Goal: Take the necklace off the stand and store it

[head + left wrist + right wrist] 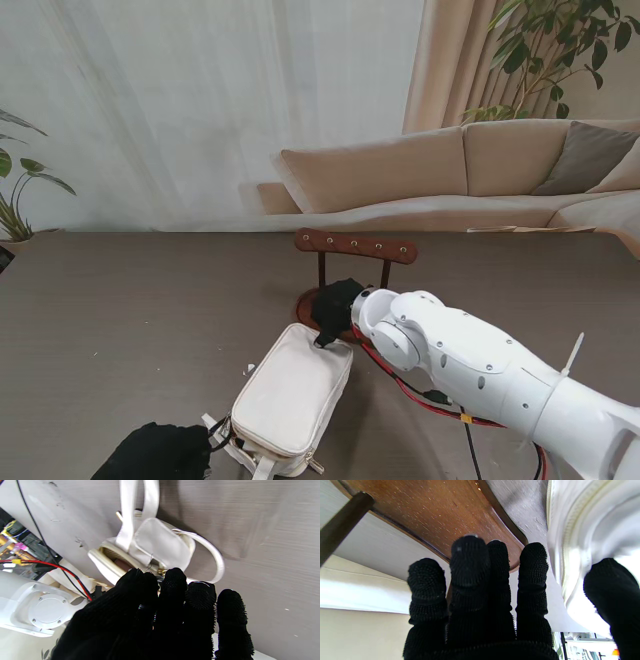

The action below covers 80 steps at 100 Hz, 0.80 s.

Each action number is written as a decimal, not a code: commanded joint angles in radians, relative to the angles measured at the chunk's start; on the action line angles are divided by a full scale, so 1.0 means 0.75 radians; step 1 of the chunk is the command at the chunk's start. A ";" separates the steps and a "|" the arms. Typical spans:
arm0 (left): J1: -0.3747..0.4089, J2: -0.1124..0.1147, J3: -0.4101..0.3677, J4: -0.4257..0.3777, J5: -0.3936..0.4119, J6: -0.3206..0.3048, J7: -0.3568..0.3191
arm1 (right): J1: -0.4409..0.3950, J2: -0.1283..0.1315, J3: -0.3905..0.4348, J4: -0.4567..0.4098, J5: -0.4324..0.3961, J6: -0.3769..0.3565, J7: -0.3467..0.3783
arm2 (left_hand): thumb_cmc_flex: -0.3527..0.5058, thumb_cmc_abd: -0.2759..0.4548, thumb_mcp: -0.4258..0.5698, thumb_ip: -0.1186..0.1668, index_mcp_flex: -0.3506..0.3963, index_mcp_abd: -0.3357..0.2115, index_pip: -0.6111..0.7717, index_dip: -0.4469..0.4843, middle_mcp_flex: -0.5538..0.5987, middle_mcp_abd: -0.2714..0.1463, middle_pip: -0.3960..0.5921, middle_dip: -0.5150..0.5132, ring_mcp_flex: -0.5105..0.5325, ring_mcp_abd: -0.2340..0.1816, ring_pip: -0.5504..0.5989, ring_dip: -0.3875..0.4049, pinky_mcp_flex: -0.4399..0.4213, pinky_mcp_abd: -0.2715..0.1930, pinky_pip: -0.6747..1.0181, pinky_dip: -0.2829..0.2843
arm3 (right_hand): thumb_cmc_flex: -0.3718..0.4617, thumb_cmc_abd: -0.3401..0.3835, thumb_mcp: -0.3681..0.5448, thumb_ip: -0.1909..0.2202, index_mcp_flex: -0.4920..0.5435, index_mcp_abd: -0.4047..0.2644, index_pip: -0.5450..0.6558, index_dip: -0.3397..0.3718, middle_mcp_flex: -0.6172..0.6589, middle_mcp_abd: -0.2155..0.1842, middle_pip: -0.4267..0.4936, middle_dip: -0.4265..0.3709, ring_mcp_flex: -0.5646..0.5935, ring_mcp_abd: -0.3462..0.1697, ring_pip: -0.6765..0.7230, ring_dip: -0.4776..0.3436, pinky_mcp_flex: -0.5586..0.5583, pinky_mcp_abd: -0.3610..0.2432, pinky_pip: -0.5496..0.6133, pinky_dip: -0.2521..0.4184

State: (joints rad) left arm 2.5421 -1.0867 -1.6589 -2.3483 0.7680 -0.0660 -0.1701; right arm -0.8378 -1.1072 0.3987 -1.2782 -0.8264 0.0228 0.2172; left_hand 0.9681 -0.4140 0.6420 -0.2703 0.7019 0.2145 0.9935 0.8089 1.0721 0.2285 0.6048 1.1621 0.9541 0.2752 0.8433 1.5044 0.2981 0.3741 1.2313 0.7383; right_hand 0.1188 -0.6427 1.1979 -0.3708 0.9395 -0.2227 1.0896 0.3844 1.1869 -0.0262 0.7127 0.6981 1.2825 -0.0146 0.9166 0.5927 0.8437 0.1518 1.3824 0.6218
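I cannot find the necklace in any view. The bar of the stand (355, 245) looks bare, nothing hangs from its pegs, and no chain shows between my fingers, so I judge it is already in the bag or hidden under a glove.

My right hand (335, 305) hangs over the round wooden base (440, 512) of the stand, its fingers (470, 562) straight and side by side, the thumb spread off toward the white bag (290, 395). I see nothing held in it, but it is part shut and may still hold something. The bag's zipped edge lies just beside that thumb.

My left hand (155, 452) sits at the bag's near end, fingertips (175, 580) bunched against the zipper mouth by the straps. Whether they pinch the zipper pull or just press there, I cannot tell.

If a chain is in play, I expect it light, limp, slippery and quick to snag. I would take it by a pinch at one short stretch, never by a flat palm.

For room, the stand's post and bar rise right beyond my right fingers, and the bag crowds the thumb side. The bare table (120, 320) past the left fingers is the open ground.
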 commanded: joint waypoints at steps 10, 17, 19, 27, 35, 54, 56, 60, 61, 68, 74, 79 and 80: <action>-0.076 0.010 0.062 0.032 -0.038 -0.006 -0.048 | -0.103 0.057 0.093 -0.018 -0.049 -0.019 0.045 | 0.065 0.021 0.029 0.055 0.052 -0.013 0.104 0.020 0.008 -0.006 -0.026 -0.033 0.001 0.015 -0.032 -0.018 0.006 -0.007 -0.001 -0.013 | 0.064 0.114 -0.046 0.251 -0.115 0.092 -0.189 0.010 -0.097 0.006 -0.054 -0.091 -0.012 0.046 -0.171 -0.001 -0.231 0.021 -0.049 -0.008; -0.115 0.016 0.095 0.055 -0.061 -0.005 -0.058 | -0.142 0.066 0.151 -0.045 -0.076 -0.030 0.046 | 0.064 0.020 0.033 0.055 0.052 -0.011 0.103 0.019 0.011 -0.004 -0.042 -0.049 0.007 0.028 -0.053 -0.030 0.009 -0.003 -0.001 -0.014 | 0.010 0.199 -0.100 0.353 -0.144 0.124 -0.267 0.079 -0.124 0.014 -0.063 -0.112 -0.027 0.050 -0.194 0.003 -0.242 0.023 -0.059 -0.008; -0.127 0.017 0.104 0.061 -0.066 -0.004 -0.060 | -0.153 0.069 0.168 -0.054 -0.083 -0.032 0.048 | 0.064 0.020 0.034 0.054 0.054 -0.009 0.103 0.019 0.011 -0.002 -0.047 -0.054 0.010 0.029 -0.058 -0.034 0.012 -0.002 -0.001 -0.014 | -0.005 0.221 -0.116 0.368 -0.159 0.135 -0.286 0.099 -0.134 0.016 -0.068 -0.117 -0.033 0.051 -0.199 0.003 -0.247 0.023 -0.062 -0.009; -0.171 0.023 0.142 0.088 -0.082 0.002 -0.070 | -0.195 0.077 0.233 -0.084 -0.100 -0.036 0.061 | 0.062 0.019 0.036 0.054 0.054 -0.008 0.102 0.018 0.014 0.001 -0.062 -0.069 0.015 0.035 -0.071 -0.042 0.014 0.001 -0.001 -0.015 | -0.030 0.260 -0.169 0.373 -0.201 0.160 -0.328 0.117 -0.153 0.024 -0.076 -0.127 -0.044 0.061 -0.211 0.000 -0.254 0.027 -0.068 -0.009; -0.214 0.028 0.179 0.115 -0.098 0.013 -0.083 | -0.228 0.082 0.285 -0.107 -0.102 -0.035 0.078 | 0.060 0.019 0.038 0.053 0.054 -0.006 0.100 0.016 0.017 0.006 -0.081 -0.088 0.018 0.045 -0.092 -0.055 0.015 0.005 -0.002 -0.016 | -0.047 0.298 -0.219 0.374 -0.217 0.177 -0.343 0.120 -0.162 0.034 -0.078 -0.135 -0.049 0.068 -0.214 0.000 -0.260 0.031 -0.069 -0.008; -0.299 0.040 0.238 0.170 -0.101 0.048 -0.120 | -0.271 0.093 0.353 -0.135 -0.108 -0.051 0.113 | 0.062 0.021 0.036 0.054 0.053 -0.003 0.098 0.015 0.019 0.008 -0.086 -0.094 0.021 0.051 -0.102 -0.061 0.014 0.004 -0.003 -0.018 | -0.068 0.354 -0.293 0.379 -0.213 0.195 -0.357 0.113 -0.162 0.047 -0.084 -0.149 -0.050 0.072 -0.216 -0.002 -0.261 0.036 -0.068 -0.006; -0.306 0.041 0.242 0.174 -0.097 0.052 -0.125 | -0.275 0.094 0.358 -0.138 -0.107 -0.052 0.116 | 0.061 0.020 0.035 0.054 0.054 -0.004 0.099 0.016 0.019 0.006 -0.086 -0.095 0.022 0.051 -0.103 -0.062 0.014 0.004 -0.003 -0.018 | -0.071 0.359 -0.299 0.380 -0.209 0.197 -0.356 0.113 -0.160 0.047 -0.083 -0.150 -0.049 0.074 -0.216 -0.002 -0.260 0.036 -0.068 -0.006; -0.320 0.043 0.247 0.183 -0.088 0.060 -0.133 | -0.285 0.095 0.368 -0.143 -0.102 -0.054 0.122 | 0.061 0.021 0.035 0.054 0.053 -0.005 0.099 0.016 0.019 0.007 -0.087 -0.095 0.022 0.051 -0.105 -0.063 0.014 0.003 -0.003 -0.018 | -0.076 0.371 -0.310 0.380 -0.202 0.202 -0.355 0.113 -0.155 0.052 -0.082 -0.151 -0.047 0.079 -0.213 -0.002 -0.258 0.038 -0.067 -0.006; -0.323 0.044 0.249 0.185 -0.086 0.061 -0.134 | -0.287 0.095 0.370 -0.144 -0.101 -0.054 0.123 | 0.061 0.021 0.035 0.054 0.053 -0.005 0.099 0.016 0.019 0.007 -0.087 -0.095 0.022 0.050 -0.105 -0.063 0.015 0.003 -0.003 -0.018 | -0.077 0.373 -0.312 0.380 -0.202 0.202 -0.355 0.112 -0.156 0.052 -0.082 -0.151 -0.047 0.079 -0.213 -0.002 -0.258 0.038 -0.067 -0.006; -0.346 0.044 0.259 0.206 -0.077 0.072 -0.133 | -0.304 0.098 0.387 -0.155 -0.088 -0.061 0.134 | 0.062 0.020 0.035 0.054 0.054 -0.005 0.099 0.016 0.020 0.008 -0.086 -0.096 0.024 0.051 -0.107 -0.064 0.015 0.003 -0.003 -0.019 | -0.088 0.393 -0.334 0.381 -0.190 0.205 -0.354 0.112 -0.149 0.053 -0.080 -0.153 -0.039 0.076 -0.208 -0.001 -0.253 0.038 -0.063 -0.004; -0.365 0.044 0.267 0.224 -0.072 0.079 -0.126 | -0.323 0.099 0.405 -0.165 -0.079 -0.069 0.138 | 0.062 0.018 0.036 0.055 0.055 -0.004 0.099 0.016 0.021 0.008 -0.086 -0.097 0.024 0.053 -0.107 -0.064 0.015 0.004 -0.002 -0.019 | -0.087 0.403 -0.342 0.384 -0.163 0.202 -0.344 0.114 -0.134 0.056 -0.076 -0.153 -0.028 0.078 -0.201 0.001 -0.244 0.040 -0.057 -0.003; -0.383 0.043 0.276 0.243 -0.063 0.083 -0.114 | -0.339 0.102 0.420 -0.178 -0.070 -0.077 0.149 | 0.061 0.017 0.036 0.054 0.056 -0.004 0.100 0.015 0.023 0.008 -0.086 -0.097 0.027 0.054 -0.108 -0.065 0.018 0.007 -0.001 -0.019 | -0.087 0.409 -0.345 0.386 -0.135 0.195 -0.332 0.119 -0.119 0.057 -0.073 -0.153 -0.017 0.077 -0.193 0.003 -0.236 0.040 -0.051 -0.001; -0.388 0.042 0.278 0.247 -0.062 0.084 -0.111 | -0.342 0.102 0.424 -0.181 -0.068 -0.078 0.152 | 0.060 0.016 0.036 0.054 0.057 -0.004 0.100 0.015 0.024 0.007 -0.086 -0.097 0.027 0.054 -0.108 -0.065 0.018 0.007 -0.001 -0.019 | -0.088 0.411 -0.346 0.386 -0.131 0.195 -0.330 0.120 -0.117 0.056 -0.073 -0.153 -0.016 0.077 -0.192 0.004 -0.234 0.040 -0.050 -0.001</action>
State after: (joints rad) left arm 2.2632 -1.0525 -1.4556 -2.1851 0.7160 -0.0099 -0.2475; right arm -1.0698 -1.0427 0.7129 -1.4072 -0.8795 -0.0261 0.3041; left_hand 0.9681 -0.4184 0.6450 -0.2703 0.7237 0.2264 0.9944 0.8029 1.0722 0.2332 0.5465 1.0993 0.9572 0.2924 0.7748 1.4667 0.3082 0.3741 1.2312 0.7298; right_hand 0.0480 -0.3395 0.9596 -0.1398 0.8110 -0.0839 0.8305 0.4437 1.0876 -0.0108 0.6621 0.5958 1.2603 0.0249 0.7591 0.5901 0.8363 0.1562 1.3401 0.6214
